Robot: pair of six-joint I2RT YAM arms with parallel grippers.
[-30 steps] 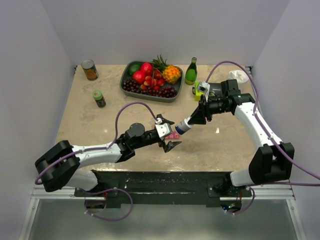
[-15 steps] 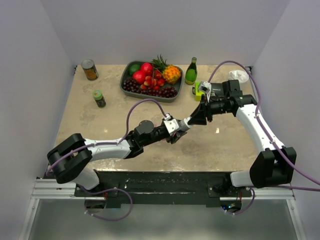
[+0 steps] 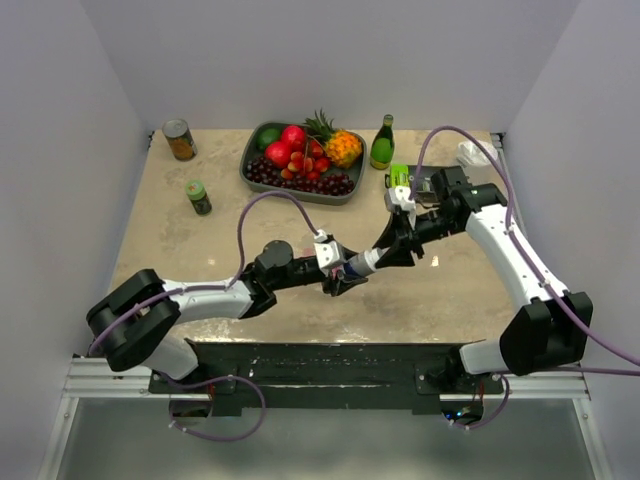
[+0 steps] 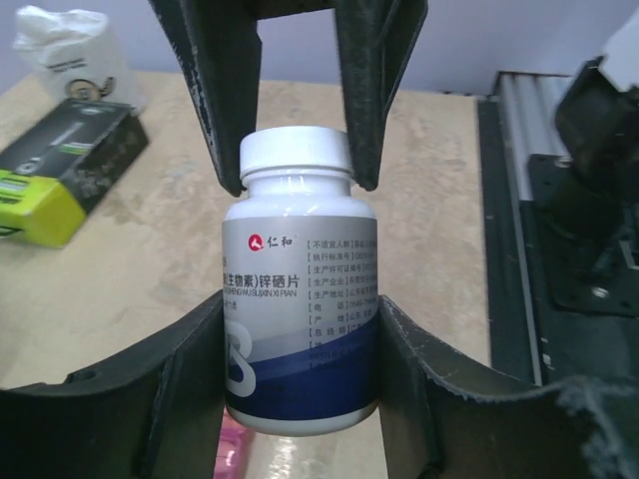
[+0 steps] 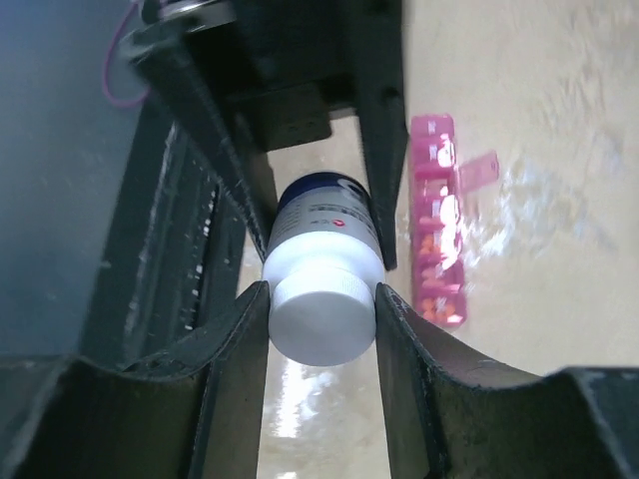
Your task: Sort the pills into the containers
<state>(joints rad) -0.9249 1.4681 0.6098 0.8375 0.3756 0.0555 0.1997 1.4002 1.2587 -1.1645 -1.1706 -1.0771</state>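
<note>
Left gripper is squeezing the fat middle of the white bottle, with one dark finger pressing on each side. Right gripper is reaching in from the other way and is pinching the bottle's white cap tight between its two fingers. Both grippers are holding the same bottle near the middle of the top view. The bottle is lying tipped between them, up above the table.

Down on the table, the containers are lying flat as one pink see-through strip of little boxes. In the right wrist view the strip is sitting just right of the bottle. One small lid is sticking open at the strip's upper right. Little orange pills are showing inside some boxes.

Farther back, a green and black box and a crumpled white bag are sitting at the upper left of the left wrist view. In the top view a small green-lidded jar is standing at the left. Behind it a can, a fruit tray and a green glass bottle are lining the far edge.
</note>
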